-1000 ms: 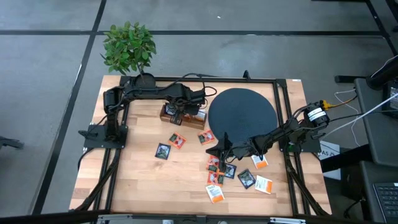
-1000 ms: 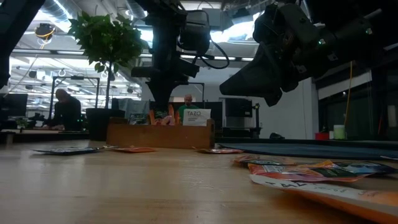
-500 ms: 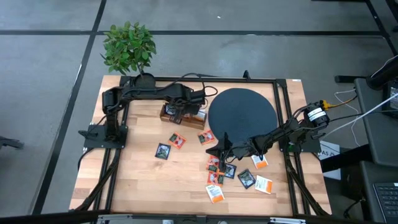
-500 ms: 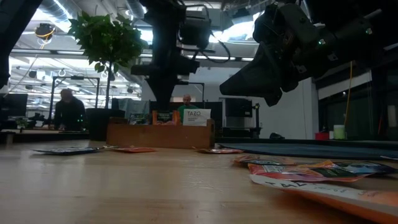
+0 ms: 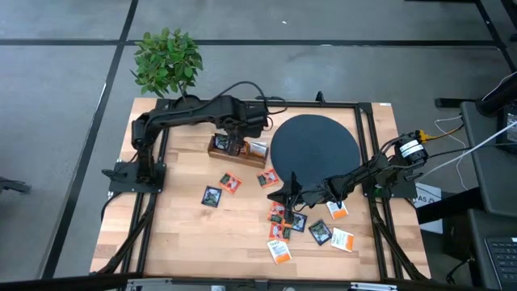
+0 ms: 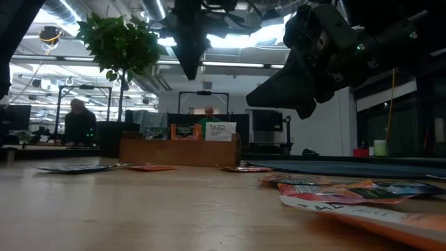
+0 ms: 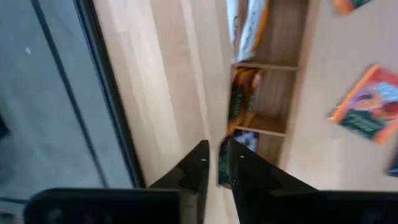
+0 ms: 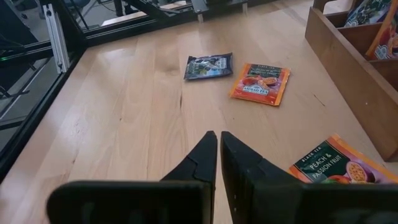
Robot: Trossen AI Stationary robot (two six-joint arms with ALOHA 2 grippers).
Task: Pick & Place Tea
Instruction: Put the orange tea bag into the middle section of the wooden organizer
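Left tool (image 5: 234, 137) clenched, empty, above tray (image 5: 237, 150). Right tool (image 5: 284, 195) clenched, empty, over worktop (image 5: 182, 222) beside sachets (image 5: 303, 224). More sachets stand upright in tray compartments.

The left arm reaches from its base at the table's left edge up and across toward the far middle, its wrist bent down. The left tool (image 5: 234, 137) hangs raised above the table at the far side; in the low view it shows as a dark tapering shape pointing down. Its fingers (image 7: 198, 169) stand almost together, with only a thin gap between them, and hold nothing.

The right arm stretches low from its base at the right edge toward the table's middle. The right tool (image 5: 284, 196) hovers well above the table, its fingers (image 8: 204, 154) pressed nearly together with nothing between them.
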